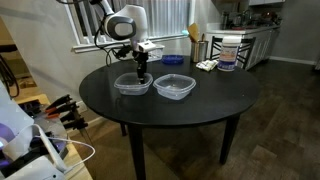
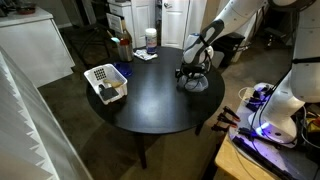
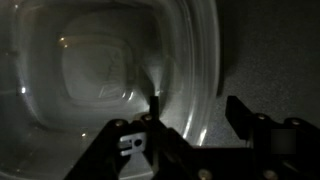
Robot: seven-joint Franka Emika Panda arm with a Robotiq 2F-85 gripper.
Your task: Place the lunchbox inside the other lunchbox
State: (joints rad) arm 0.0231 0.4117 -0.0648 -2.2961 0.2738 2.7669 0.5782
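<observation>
- Jaws of the gripper (image 3: pixel 196 108) are seen apart, astride one wall of the clear rounded-square plastic lunchbox (image 1: pixel 131 85), set left on the round black table (image 1: pixel 200 112).
- Wall should be clamped squarely, then carried level to the other lunchbox (image 1: pixel 174 88), an identical clear tub just right.

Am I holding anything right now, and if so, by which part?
Nothing gripped yet, it seems: the gripper straddles the rim wall of the clear plastic rounded-square tub, one finger inside, one outside, jaws apart.

Both exterior views overlook the table (image 1: pixel 210 105) (image 2: pixel 150 95); wrist view looks close.
</observation>
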